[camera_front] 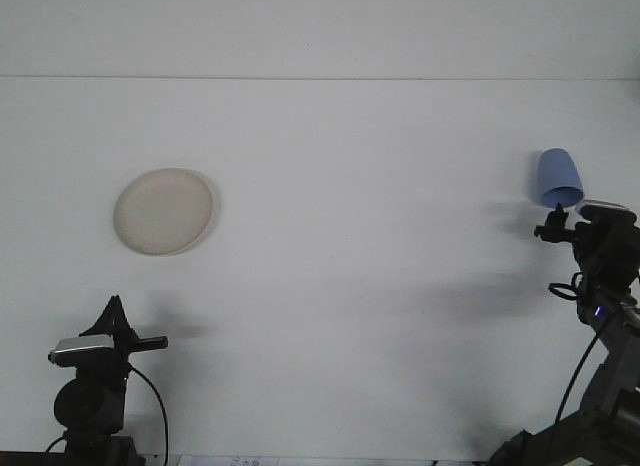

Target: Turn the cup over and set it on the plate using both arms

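Note:
A blue cup point(558, 178) lies on its side near the table's right side, its wide rim facing the front. A cream plate point(164, 211) lies flat on the left half of the table. My right gripper point(553, 226) hovers just in front of the cup's rim, almost touching it, seen side-on with nothing in it. My left gripper point(115, 311) sits low at the front left, well in front of the plate, shut into a point and holding nothing.
The white table point(350, 286) runs back to a white wall point(320, 31). A black cable point(155, 406) hangs beside the left arm, and a cable loop point(562, 289) hangs off the right wrist.

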{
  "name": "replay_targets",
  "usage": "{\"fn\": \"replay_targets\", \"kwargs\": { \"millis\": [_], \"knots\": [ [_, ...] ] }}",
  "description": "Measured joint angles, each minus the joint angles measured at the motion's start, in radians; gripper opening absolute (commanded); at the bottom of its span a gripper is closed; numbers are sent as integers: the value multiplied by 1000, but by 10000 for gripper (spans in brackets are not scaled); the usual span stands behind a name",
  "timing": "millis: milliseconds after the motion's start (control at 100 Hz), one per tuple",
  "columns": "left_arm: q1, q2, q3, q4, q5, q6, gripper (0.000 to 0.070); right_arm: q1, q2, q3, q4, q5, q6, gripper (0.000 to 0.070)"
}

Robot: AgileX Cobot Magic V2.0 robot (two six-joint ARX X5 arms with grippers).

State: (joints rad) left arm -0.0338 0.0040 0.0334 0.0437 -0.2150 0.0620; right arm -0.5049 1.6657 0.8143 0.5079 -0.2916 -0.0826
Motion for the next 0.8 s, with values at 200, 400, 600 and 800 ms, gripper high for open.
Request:
{"fn": "replay_targets", "kwargs": {
  "millis": [200, 400, 600, 800],
  "knots": [
    [0, 0, 0, 0, 0, 0, 16, -16, 77, 5, 106, -1, 1, 489],
    [0, 0, 0, 0, 0, 0, 16, -22, 177, 95, 103, -21, 1, 489],
    [0, 0, 0, 0, 0, 0, 16, -26, 265, 214, 73, -48, 0, 489],
    [0, 0, 0, 0, 0, 0, 16, -26, 342, 312, 54, -51, -8, 489]
  ]
}}
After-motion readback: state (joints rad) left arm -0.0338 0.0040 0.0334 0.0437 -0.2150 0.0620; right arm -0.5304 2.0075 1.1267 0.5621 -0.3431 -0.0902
